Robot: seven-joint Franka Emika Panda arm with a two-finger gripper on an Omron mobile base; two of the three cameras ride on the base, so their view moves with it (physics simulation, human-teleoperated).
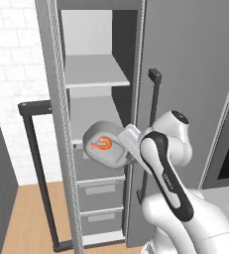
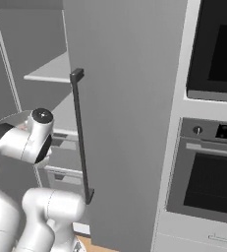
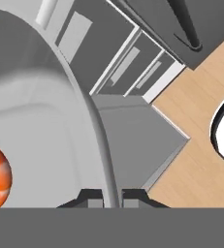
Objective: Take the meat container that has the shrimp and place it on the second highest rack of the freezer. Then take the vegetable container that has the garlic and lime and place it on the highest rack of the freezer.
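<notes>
The gripper was clamped on the rim of the meat container, shrimp inside, held at the open freezer just below its lower shelf. Neither container was placed yet.

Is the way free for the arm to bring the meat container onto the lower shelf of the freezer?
Probably yes: the freezer stands open, and the meat container in the pincer hangs right before the bare lower shelf.
</notes>
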